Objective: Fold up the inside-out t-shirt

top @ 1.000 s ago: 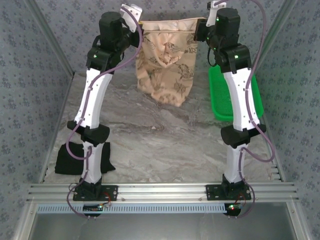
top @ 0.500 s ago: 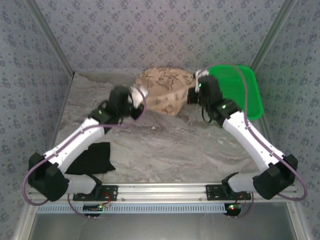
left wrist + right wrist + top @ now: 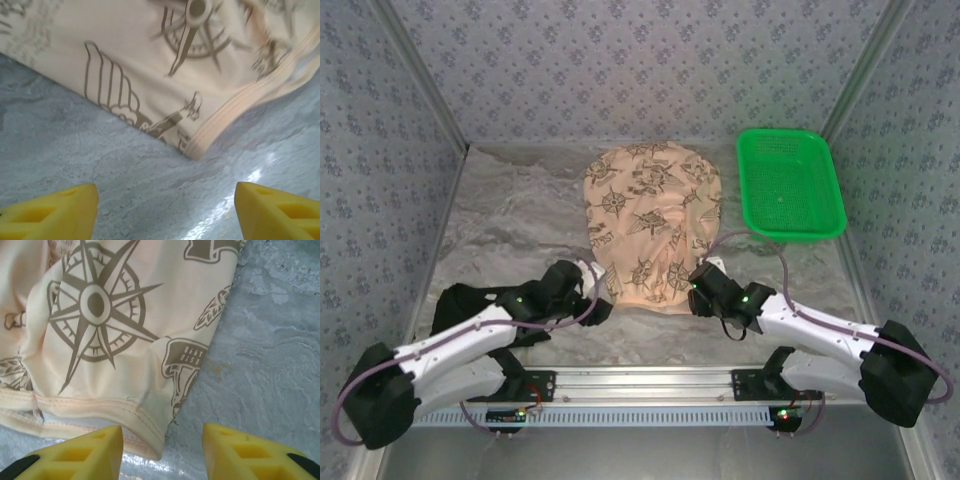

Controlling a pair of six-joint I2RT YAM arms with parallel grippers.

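T-shirt (image 3: 650,225) hem just ahead of L gripper (image 3: 165,200), R gripper (image 3: 162,440).

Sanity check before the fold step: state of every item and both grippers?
inside-out t-shirt: lying flat, hem toward the arms, no fold made yet.
green basket: empty, far right.
black garment: bunched heap, near left.
left gripper: open, holding nothing, just short of a hem corner.
right gripper: open, holding nothing, at the hem edge.
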